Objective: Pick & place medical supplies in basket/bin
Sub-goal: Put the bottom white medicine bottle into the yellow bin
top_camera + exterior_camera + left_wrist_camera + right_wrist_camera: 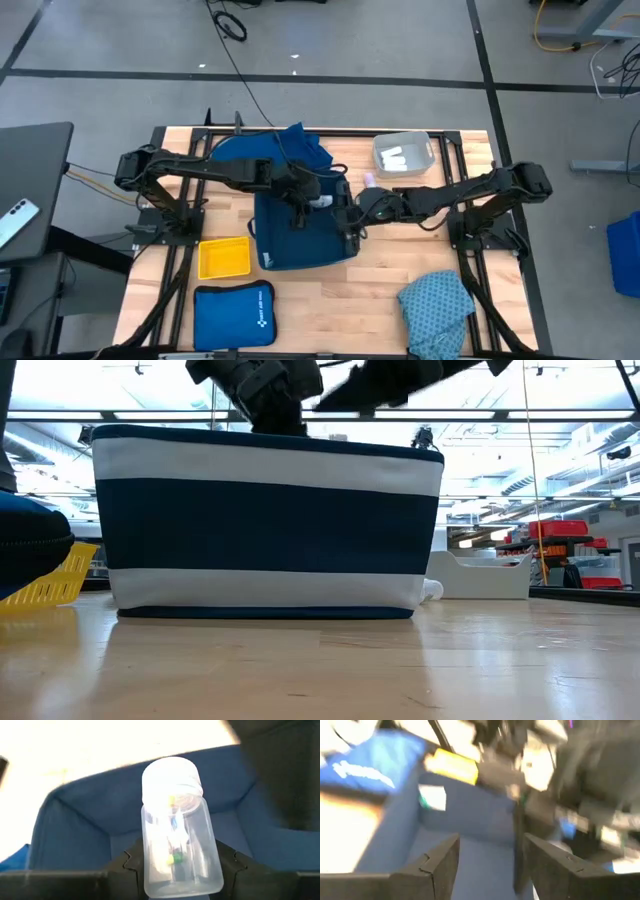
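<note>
navy fabric basket (300, 230) sits mid-table in the high view, both arms over it. left wrist view: the left gripper (175, 865) pinches a clear capped vial (176, 830) above the basket's inside (light, stiff, slippery; grip its body). right wrist view: the right gripper (490, 855) is spread, empty, over the basket.

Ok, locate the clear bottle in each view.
High: barely visible at the left hand, above the navy striped basket.
Low: not visible; basket fills the view.
Left wrist: clear bottle centre, between fingers.
Right wrist: indistinct.
Shared landmark: the basket.
</note>
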Robot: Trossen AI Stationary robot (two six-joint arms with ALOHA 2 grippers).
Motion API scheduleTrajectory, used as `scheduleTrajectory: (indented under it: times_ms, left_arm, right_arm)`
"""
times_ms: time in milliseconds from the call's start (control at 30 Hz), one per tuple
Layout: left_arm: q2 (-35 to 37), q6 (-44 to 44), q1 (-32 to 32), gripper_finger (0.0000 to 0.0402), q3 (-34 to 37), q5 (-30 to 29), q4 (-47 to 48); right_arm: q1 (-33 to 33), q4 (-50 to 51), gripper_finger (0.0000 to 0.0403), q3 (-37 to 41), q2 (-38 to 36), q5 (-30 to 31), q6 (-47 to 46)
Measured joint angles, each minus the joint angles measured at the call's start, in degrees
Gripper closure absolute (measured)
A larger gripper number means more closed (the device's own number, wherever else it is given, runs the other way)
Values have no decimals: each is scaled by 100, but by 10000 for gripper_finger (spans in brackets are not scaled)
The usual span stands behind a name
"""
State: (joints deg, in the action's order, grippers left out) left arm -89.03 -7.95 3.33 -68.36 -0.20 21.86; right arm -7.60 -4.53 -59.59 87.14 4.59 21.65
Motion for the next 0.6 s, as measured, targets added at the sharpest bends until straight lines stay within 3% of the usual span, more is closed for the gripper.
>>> scheduleTrajectory:
  times_ms: [133,433,600]
  left_arm:
    - [11,-121,22,261,0,72,-262]
    - [2,-473,60,261,4,384,-638]
    - [16,-462,123,261,502,969,-1969]
  right_arm:
    - [0,-16,191,0,-578,-396,136]
    - [-4,1322,199,43,-2083,-1492,-188]
    - [52,732,199,907,-3072,-1653,-136]
